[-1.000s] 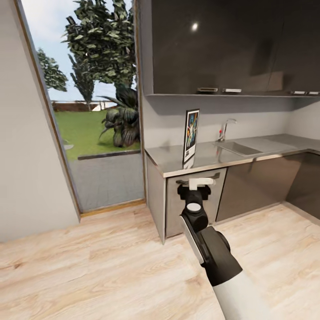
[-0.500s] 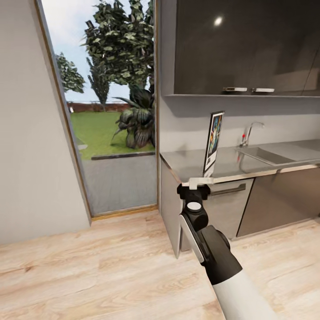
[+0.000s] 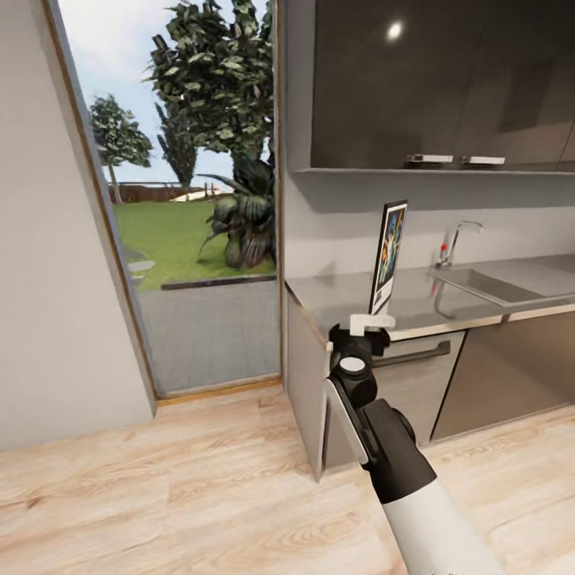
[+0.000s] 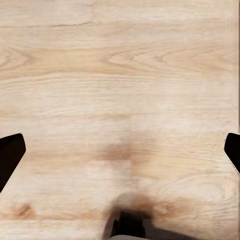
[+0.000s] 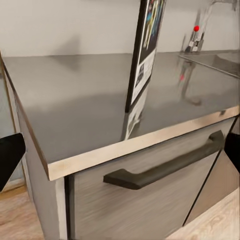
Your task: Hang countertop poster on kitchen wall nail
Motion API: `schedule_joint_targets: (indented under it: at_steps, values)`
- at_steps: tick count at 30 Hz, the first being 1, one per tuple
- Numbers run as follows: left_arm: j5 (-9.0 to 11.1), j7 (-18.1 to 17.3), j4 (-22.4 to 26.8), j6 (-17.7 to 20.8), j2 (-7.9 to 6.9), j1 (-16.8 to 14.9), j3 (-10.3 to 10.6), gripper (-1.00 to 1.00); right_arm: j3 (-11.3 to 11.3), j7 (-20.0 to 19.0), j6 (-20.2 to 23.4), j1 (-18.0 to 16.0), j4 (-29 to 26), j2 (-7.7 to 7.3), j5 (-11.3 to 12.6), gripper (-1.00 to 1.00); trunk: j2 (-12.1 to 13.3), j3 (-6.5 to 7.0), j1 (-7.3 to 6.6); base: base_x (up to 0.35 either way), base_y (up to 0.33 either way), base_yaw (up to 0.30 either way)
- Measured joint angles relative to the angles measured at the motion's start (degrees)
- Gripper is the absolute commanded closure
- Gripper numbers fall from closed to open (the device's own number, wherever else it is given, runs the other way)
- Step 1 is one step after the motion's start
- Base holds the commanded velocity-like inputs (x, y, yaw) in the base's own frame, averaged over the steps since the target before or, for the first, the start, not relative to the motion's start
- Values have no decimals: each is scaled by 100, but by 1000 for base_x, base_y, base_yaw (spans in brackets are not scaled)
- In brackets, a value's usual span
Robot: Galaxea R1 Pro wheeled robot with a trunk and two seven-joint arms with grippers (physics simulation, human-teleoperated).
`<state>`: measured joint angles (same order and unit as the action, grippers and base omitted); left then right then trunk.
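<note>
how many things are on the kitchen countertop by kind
poster: 1, standing upright on the kitchen countertop
sink: 1, inset
tap: 1, chrome, behind the sink
total: 3

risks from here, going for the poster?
1. The poster stands upright on edge on the countertop, seen nearly edge-on; a nudge from the right gripper could tip it flat, likely harder to pick up.
2. The gripper sits at the counter's front edge, just above the drawer handle; reaching forward too low might hit the edge or handle.
3. Sink and tap lie beyond the poster, so a push could slide it that way.
</note>
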<state>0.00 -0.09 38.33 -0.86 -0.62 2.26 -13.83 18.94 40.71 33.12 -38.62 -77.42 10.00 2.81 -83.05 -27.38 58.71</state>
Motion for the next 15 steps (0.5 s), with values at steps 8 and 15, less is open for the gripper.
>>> schedule_joint_targets:
  at_steps: [8,15]
  values:
    - [0,1,0,6,-1,0,-1,-100,-332,21,4,-18,3,-4,12,-100,0,0,0,211,-209,0]
    - [0,3,1,1,0,0,-2,-100,-403,18,7,-17,19,-5,22,-100,0,0,1,77,-64,0]
